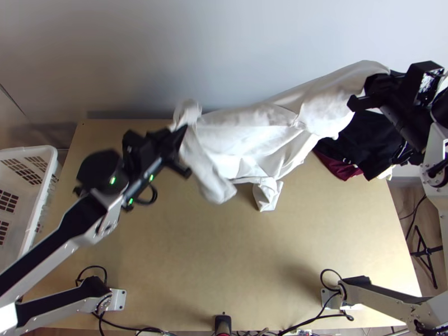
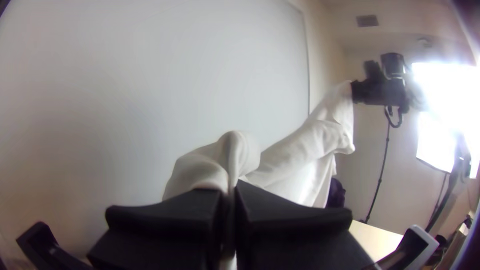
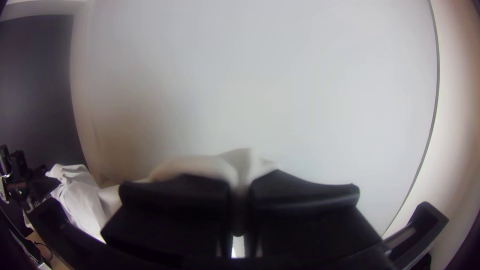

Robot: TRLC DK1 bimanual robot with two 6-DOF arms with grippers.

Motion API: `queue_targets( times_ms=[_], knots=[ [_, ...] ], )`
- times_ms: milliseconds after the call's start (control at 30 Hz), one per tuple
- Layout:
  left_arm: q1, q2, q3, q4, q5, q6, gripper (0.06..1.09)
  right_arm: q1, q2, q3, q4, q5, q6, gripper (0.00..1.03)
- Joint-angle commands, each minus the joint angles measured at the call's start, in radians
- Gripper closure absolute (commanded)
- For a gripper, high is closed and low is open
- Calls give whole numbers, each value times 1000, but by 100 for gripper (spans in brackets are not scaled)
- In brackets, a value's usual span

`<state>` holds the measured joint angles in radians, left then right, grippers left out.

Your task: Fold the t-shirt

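Note:
A white t-shirt [image 1: 246, 140] hangs stretched between the two grippers above the table's far part, creased, its loose lower parts drooping. My left gripper [image 1: 178, 147] is shut on one end of it at the left; in the left wrist view cloth is pinched between the fingers of my left gripper [image 2: 228, 200]. My right gripper [image 1: 369, 92], raised at the far right, holds the other end. From the right wrist view, my right gripper [image 3: 241, 200] is shut on a fold of the t-shirt [image 3: 200, 167].
Dark and maroon cloths [image 1: 358, 145] lie at the table's far right, under the right arm. A white plastic basket [image 1: 45, 185] stands at the left edge. A pale wall rises behind the wooden table [image 1: 224, 269].

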<state>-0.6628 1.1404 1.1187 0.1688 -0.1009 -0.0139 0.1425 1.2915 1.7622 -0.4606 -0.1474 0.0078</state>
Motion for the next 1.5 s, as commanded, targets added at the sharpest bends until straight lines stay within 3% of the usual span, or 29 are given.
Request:
queue_targets(
  times_ms=[0,333,400,533,633,733,1233,1467],
  knots=[
    [-69,-189,-215,5,0,-8,105,-26,20,31,-12,-6,-11,100],
    [-132,-418,-313,-49,0,15,101,-37,20,5,-44,-7,-26,100],
    [-141,-436,-307,-94,0,17,88,-43,19,-12,-44,-6,-26,100],
    [-130,-442,-318,-158,-3,19,49,-38,15,-36,-41,-7,-28,100],
    [-121,-446,-333,-157,-3,23,30,-31,14,-49,-35,-7,-23,100],
    [-120,-436,-342,-163,-5,26,18,-21,6,-66,-33,-6,-20,100],
    [-208,-188,-286,-126,29,8,18,-12,-40,-124,-27,-3,-19,100],
    [-204,68,-91,-230,47,-161,15,-14,-113,-194,-27,-3,-20,100]
  ],
)
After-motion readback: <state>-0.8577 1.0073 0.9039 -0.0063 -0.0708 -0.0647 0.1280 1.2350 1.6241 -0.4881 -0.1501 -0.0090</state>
